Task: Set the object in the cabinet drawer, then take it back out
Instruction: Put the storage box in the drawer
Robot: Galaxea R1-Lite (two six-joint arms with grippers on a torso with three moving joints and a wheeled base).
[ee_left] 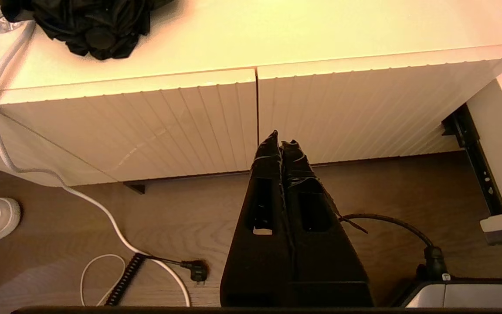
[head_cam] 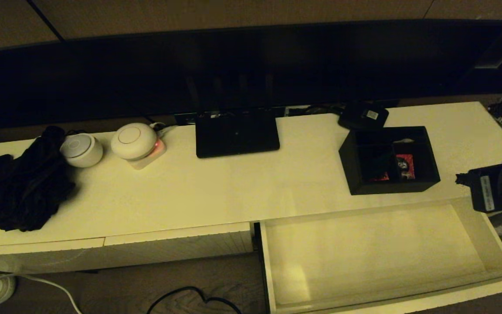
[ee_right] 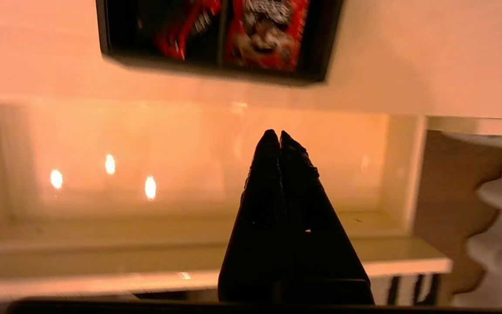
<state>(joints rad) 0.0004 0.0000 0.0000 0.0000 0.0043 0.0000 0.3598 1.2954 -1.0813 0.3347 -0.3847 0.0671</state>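
Observation:
The object, a black open-top organiser box [head_cam: 389, 159] with dividers and red-and-white packets inside, stands on the cabinet top at the right, just behind the cabinet drawer. The cabinet drawer [head_cam: 381, 250] is pulled out wide, its pale interior bare. In the right wrist view the box [ee_right: 218, 39] lies beyond the drawer floor [ee_right: 190, 174]. My right gripper [ee_right: 279, 135] hangs above the drawer, shut and holding nothing; its arm [head_cam: 495, 187] shows at the head view's right edge. My left gripper [ee_left: 281, 138] is shut and empty, low before the closed ribbed drawer fronts [ee_left: 168, 122].
On the cabinet top are a flat black router [head_cam: 235, 133], a small black device with a white label [head_cam: 363, 115], two white round devices [head_cam: 107, 146] and a heap of black cloth [head_cam: 26, 187]. Cables [ee_left: 116, 235] and a plug lie on the wooden floor.

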